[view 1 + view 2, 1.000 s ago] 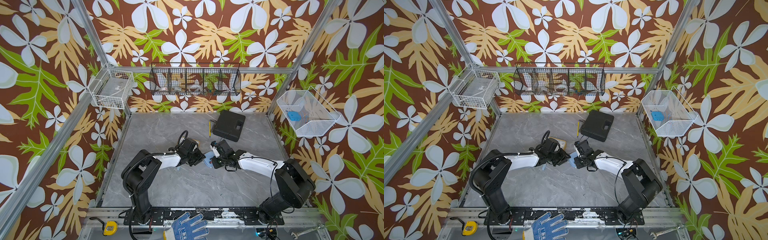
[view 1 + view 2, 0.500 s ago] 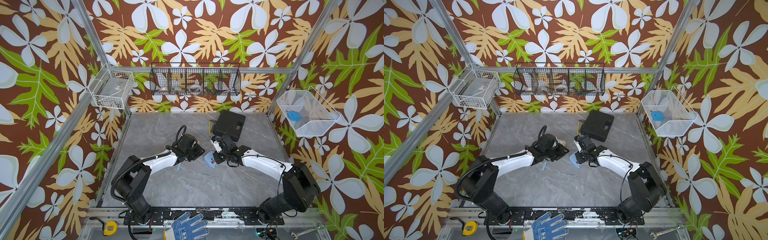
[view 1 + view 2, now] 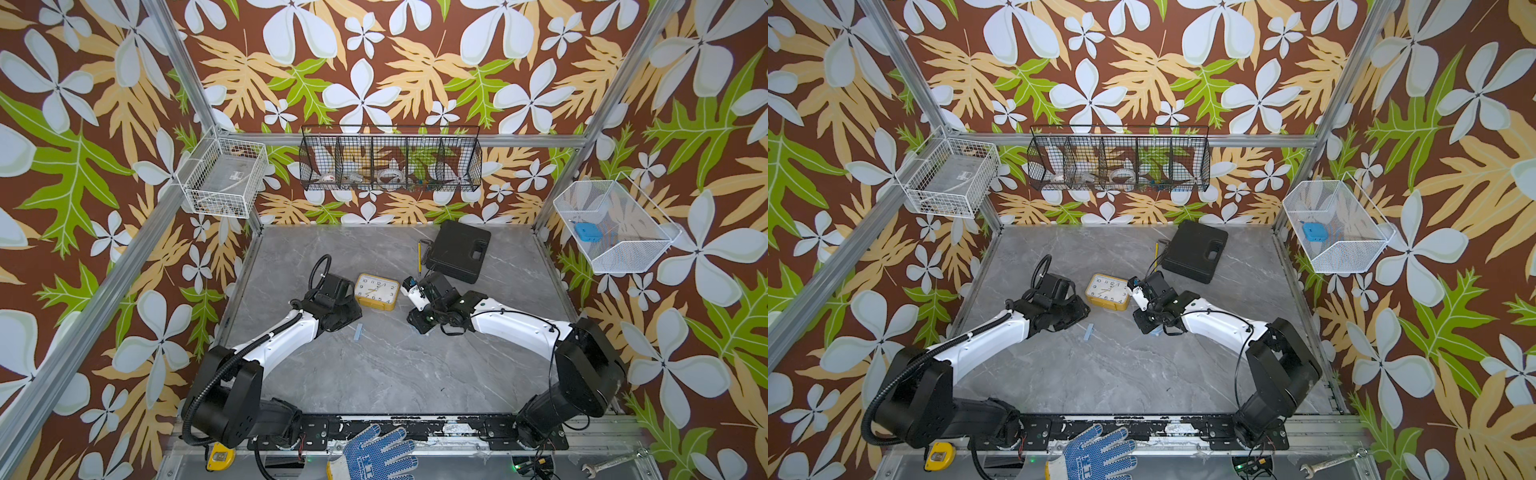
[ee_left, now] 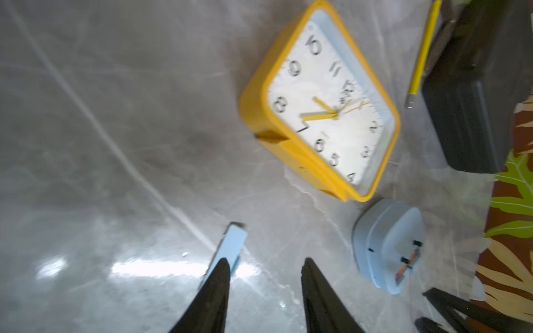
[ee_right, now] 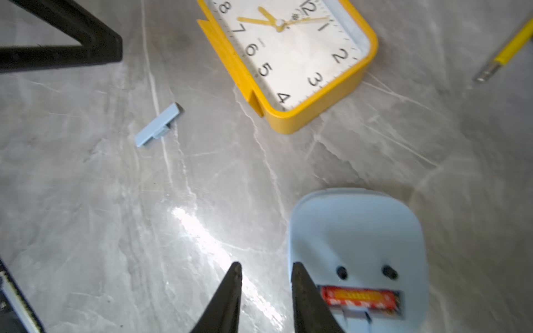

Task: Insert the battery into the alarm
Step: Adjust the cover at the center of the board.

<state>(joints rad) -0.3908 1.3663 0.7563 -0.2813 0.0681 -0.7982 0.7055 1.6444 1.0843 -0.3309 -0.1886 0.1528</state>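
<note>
Blue alarm [image 5: 357, 239] lies back-up on tabletop [image 5: 115, 201] near yellow clock [image 5: 294, 52]; red battery [image 5: 360, 298] sits in its open compartment. Loose cover [image 5: 158, 125] lies apart. Empty, partly open: left hand [image 4: 266, 261]. Empty, narrowly open: right hand [image 5: 266, 263], just beside alarm.

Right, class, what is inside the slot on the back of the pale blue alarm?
A red battery lies in the open slot of the pale blue alarm. Contacts and anything beneath the battery are covered by it.
</note>
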